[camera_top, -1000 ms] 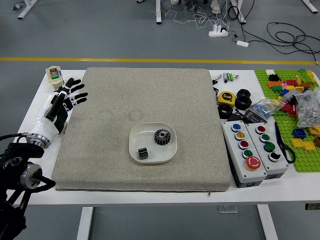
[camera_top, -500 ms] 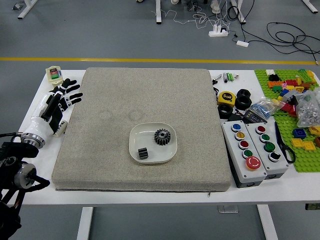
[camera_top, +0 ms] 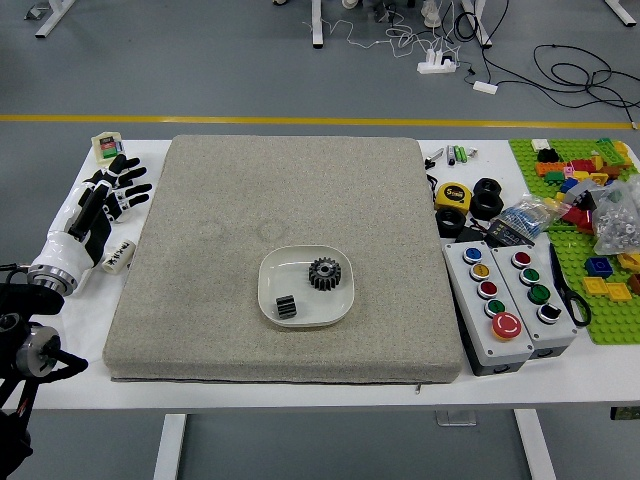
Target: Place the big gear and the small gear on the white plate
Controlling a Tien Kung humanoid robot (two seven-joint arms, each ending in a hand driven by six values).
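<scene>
Left robot hand at left side of pic, fingers spread wide, holding nothing, over the white surface & just beside the grey mat. White plate sits on the mat, a bit below ctr of frame, w/ both gears in it: big gear lies flat in upper right pt of plate, small gear in lower left pt, the two apart. White cylinder near the hand, left of mat. Right side of frame: yellow tape measure, button boxes, green baseplate w/ colored bricks
</scene>
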